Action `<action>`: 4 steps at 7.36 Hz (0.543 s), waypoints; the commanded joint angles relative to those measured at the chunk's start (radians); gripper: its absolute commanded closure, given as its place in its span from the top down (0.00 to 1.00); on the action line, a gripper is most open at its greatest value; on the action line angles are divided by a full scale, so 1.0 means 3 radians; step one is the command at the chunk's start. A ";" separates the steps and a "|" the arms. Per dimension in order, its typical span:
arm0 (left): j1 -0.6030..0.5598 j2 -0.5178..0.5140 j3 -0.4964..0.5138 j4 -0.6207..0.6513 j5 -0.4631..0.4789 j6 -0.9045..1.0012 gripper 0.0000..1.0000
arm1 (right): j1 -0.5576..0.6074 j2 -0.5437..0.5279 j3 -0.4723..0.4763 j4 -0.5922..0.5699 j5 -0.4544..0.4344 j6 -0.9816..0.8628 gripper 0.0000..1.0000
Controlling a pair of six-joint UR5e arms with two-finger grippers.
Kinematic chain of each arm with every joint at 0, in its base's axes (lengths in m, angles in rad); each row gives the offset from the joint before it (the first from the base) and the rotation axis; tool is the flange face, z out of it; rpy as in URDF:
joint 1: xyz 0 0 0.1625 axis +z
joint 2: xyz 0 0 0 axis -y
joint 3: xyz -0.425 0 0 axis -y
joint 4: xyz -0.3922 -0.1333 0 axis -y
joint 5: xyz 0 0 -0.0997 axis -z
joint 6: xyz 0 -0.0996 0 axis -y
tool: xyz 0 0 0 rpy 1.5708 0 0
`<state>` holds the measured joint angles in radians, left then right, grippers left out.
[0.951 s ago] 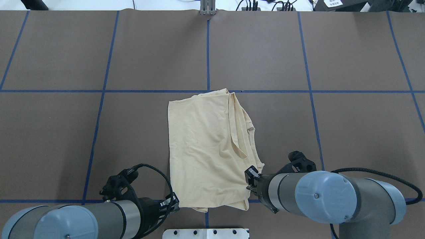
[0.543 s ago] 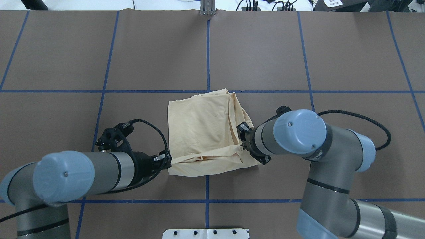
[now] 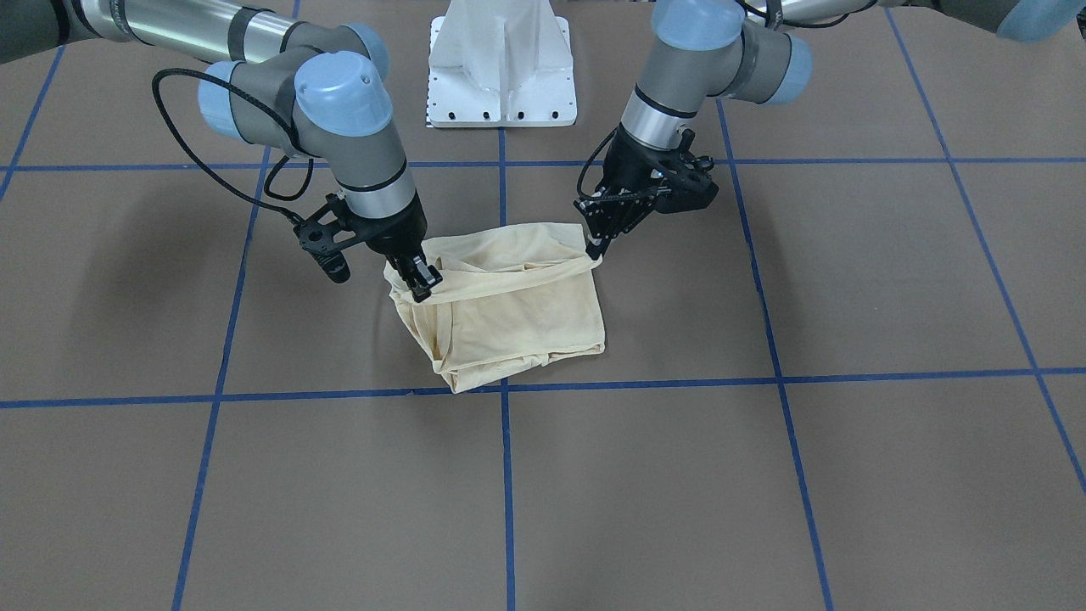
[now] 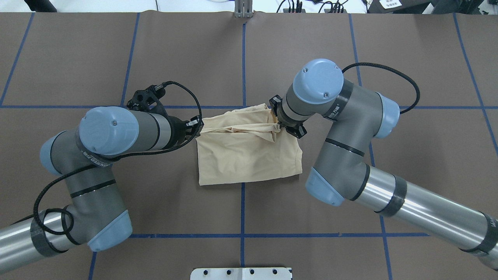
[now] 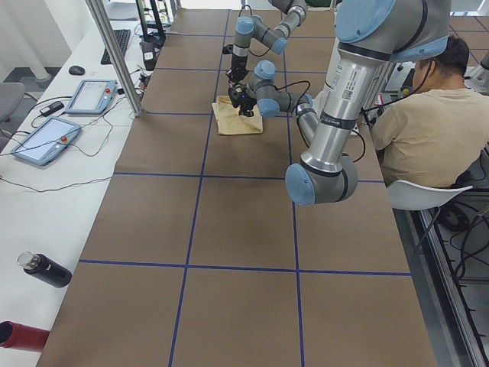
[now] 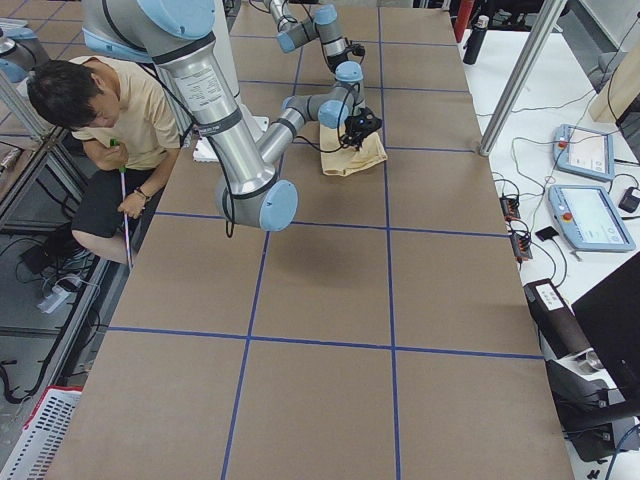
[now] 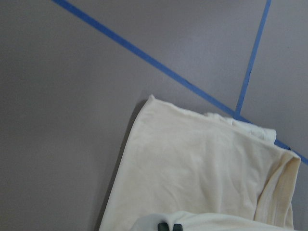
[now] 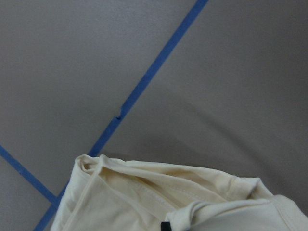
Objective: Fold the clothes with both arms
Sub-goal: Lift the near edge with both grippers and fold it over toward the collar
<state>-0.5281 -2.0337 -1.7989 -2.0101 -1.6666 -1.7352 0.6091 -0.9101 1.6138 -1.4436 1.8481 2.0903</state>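
The pale cream-yellow shirt [image 4: 249, 159] lies folded in the middle of the brown table, its print hidden. Its near hem is lifted and carried over to the far edge as a taut band. My left gripper [image 4: 200, 126] is shut on the band's left corner, and my right gripper [image 4: 278, 126] is shut on its right corner. In the front-facing view the shirt [image 3: 509, 314] lies with the left gripper [image 3: 594, 250] at its right and the right gripper [image 3: 422, 288] at its left. Both wrist views show the shirt's fabric [image 7: 192, 163] [image 8: 144, 197] just below the fingertips.
Blue tape lines [image 4: 243, 58] divide the brown table into squares. The white pedestal base [image 3: 501, 68] stands at the robot's edge. An operator [image 5: 428, 122] sits beside the table. Tablets [image 6: 590, 215] and a bottle [image 5: 46, 269] lie on side benches.
Both grippers have moved away from the robot, carrying the shirt's near hem over the body toward its far edge. The shirt now covers about half its earlier length.
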 commanded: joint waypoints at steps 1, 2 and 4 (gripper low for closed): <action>-0.0147 -0.0098 0.0406 -0.0288 -0.0028 0.0123 0.00 | 0.0167 0.0323 -0.0652 0.0396 0.0128 -0.0080 0.00; -0.0183 -0.0159 0.0585 -0.0416 -0.0028 0.0129 0.00 | 0.0214 0.0400 -0.0888 0.0551 0.0159 -0.0207 0.00; -0.0269 -0.0307 0.0973 -0.0631 -0.0023 0.0184 0.31 | 0.0260 0.0513 -0.1256 0.0664 0.0160 -0.0579 0.50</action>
<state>-0.5899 -2.0959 -1.5846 -2.1599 -1.6741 -1.6941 0.6749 -0.7764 1.3133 -1.2798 1.8939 1.9884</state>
